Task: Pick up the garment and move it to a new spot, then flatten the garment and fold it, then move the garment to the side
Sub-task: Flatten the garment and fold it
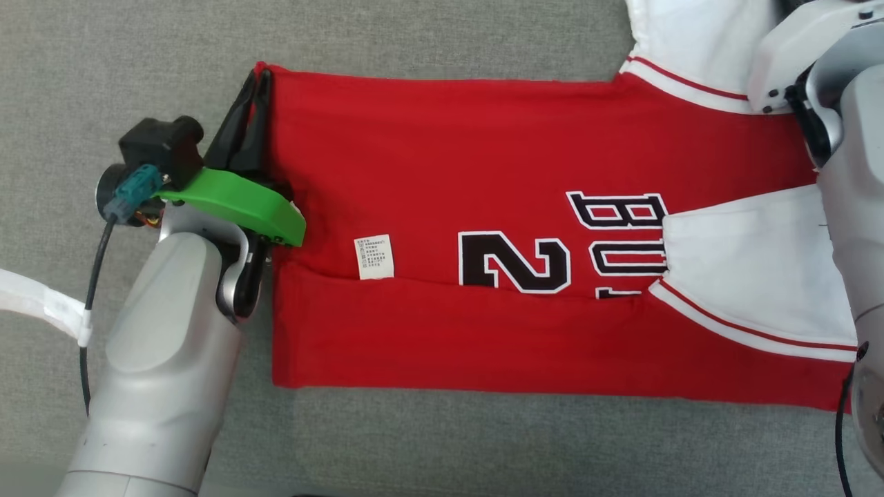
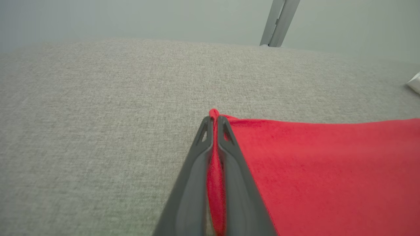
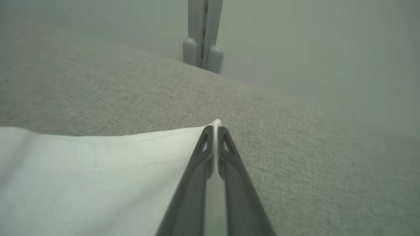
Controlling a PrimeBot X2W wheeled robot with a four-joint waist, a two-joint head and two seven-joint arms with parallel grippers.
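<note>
The jersey [image 1: 428, 152] is bright red. Its sleeves [image 1: 746, 255] are white, with white trim carrying a thin red stripe. Its numeral 2 [image 1: 514, 261] and lettering are black, outlined in white. The care label [image 1: 373, 257] is white with fine dark print. The upholstered surface [image 1: 103, 62] is heathered grey. The left gripper [image 2: 213, 119] is charcoal, its bracket [image 1: 242, 203] lime green and its connector [image 1: 135, 188] teal.

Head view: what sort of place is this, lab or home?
Probably a lab or test rig, not a home: the red jersey lies on a plain grey fabric-covered surface, with a bare pale wall and a metal frame post behind it.
</note>
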